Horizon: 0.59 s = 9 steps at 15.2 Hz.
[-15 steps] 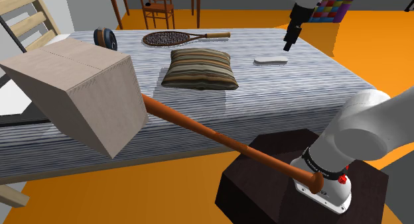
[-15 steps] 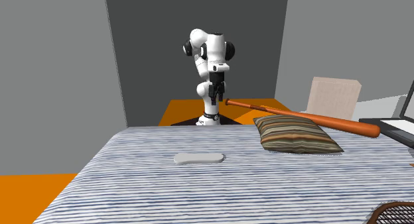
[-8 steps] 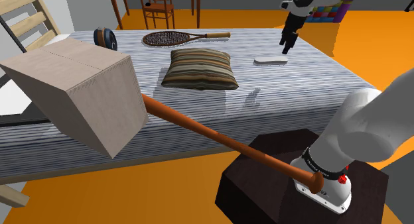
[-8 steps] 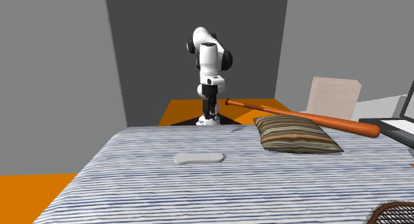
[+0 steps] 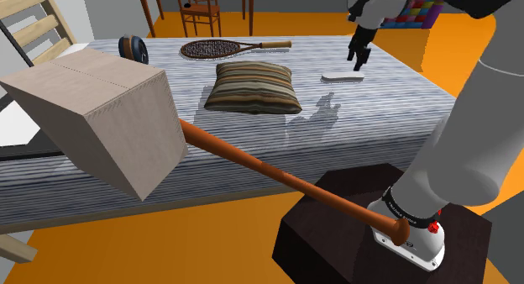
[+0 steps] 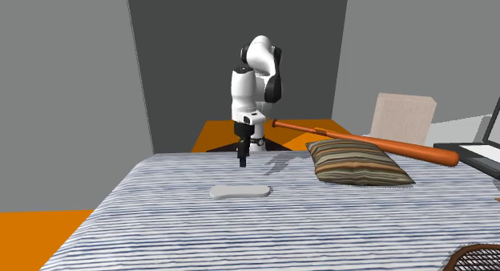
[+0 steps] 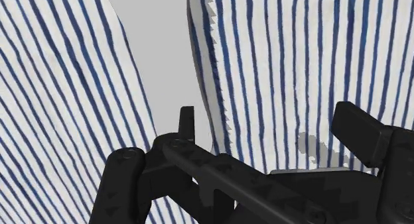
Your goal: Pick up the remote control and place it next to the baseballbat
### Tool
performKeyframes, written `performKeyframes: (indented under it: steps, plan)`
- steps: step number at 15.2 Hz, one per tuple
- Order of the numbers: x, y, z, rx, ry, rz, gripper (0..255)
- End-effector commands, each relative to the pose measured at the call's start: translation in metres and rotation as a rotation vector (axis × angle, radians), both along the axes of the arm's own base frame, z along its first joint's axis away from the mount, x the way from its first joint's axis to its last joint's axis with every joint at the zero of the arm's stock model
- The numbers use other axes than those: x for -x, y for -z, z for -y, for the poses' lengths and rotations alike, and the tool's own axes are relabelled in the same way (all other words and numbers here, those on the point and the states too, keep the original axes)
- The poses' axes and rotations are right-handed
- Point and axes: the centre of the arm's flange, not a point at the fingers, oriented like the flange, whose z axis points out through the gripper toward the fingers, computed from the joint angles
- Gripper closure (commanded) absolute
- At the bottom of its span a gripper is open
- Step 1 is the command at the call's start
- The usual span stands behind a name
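The pale grey remote control [image 5: 343, 76] lies flat on the striped bed [image 5: 378, 114], near the edge at the shoulder view's right. My black gripper [image 5: 357, 60] hangs just above the remote, pointing down, fingers apart and holding nothing. In the second exterior view the gripper [image 6: 243, 159] is over the bed behind the remote [image 6: 240, 191]. The orange baseball bat [image 5: 277, 175] slants from the cardboard box down to the stand. The bat [image 6: 368, 143] also runs behind the pillow in the second exterior view. In the wrist view the gripper [image 7: 272, 123] is open over striped cloth.
A striped pillow [image 5: 252, 87] lies mid-bed, with a tennis racket [image 5: 222, 49] and a dark round object [image 5: 133, 48] behind it. A big cardboard box [image 5: 96, 114] sits at the shoulder view's left. A wooden chair [image 5: 201, 9] stands beyond the bed, and a laptop [image 6: 481, 149] is at the second exterior view's right.
The arm has reached out over the bed and the gripper has come down closer to the remote. Remote, bat and pillow have not moved.
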Motion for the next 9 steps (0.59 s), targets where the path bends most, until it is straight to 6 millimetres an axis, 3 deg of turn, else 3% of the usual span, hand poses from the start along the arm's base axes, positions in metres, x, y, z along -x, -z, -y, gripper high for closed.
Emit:
performKeyframes:
  steps: [1, 5, 9]
  plan:
    - [-0.016, 0.019, 0.020, 0.000, -0.049, -0.008, 0]
    - [-0.047, 0.047, 0.054, 0.003, -0.133, -0.027, 0]
    - [-0.047, 0.068, 0.055, 0.003, -0.133, -0.027, 0]
